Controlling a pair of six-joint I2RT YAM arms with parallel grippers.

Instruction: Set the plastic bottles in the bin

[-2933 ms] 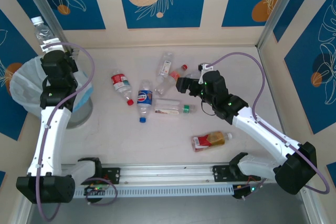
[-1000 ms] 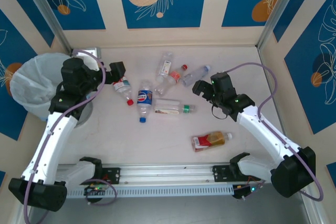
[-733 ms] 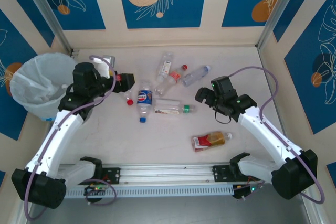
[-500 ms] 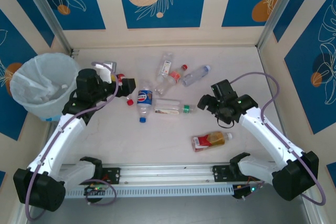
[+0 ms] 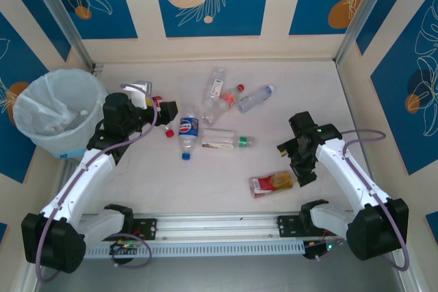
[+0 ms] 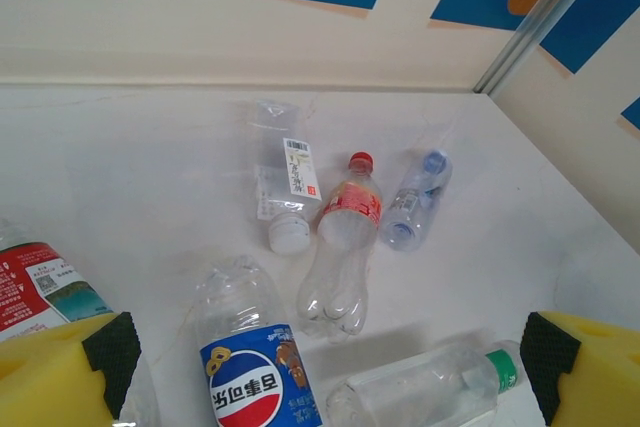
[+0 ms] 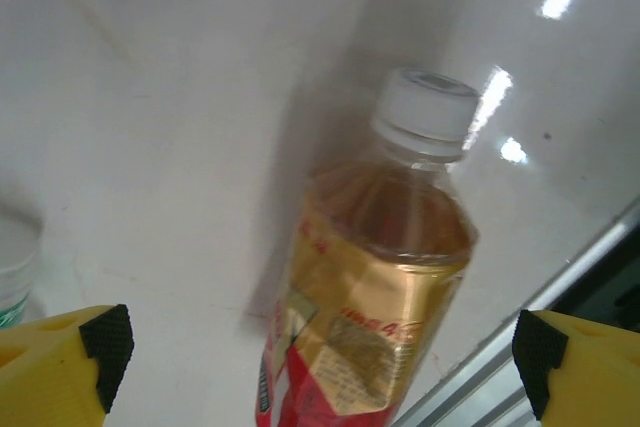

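Left fingers (image 6: 50, 387), apart, are returned from the bin (image 5: 31, 111) towards the Pepsi bottle (image 6: 255, 377); right fingers (image 7: 50, 362), apart, are lowered astride the amber bottle (image 7: 375, 287).

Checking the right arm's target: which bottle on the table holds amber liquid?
The white-capped, red-labelled bottle, lying by itself on the right, under the open right end effector. The other bottles look clear inside.

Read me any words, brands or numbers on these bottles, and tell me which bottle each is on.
No words read cleanly.
Blue-label bottle: Pepsi globe logo; white characters too warped to read.
White-label bottle: barcode; print too small.
Red-label bottle: QR code; print too small.
Amber bottle: label print blurred.
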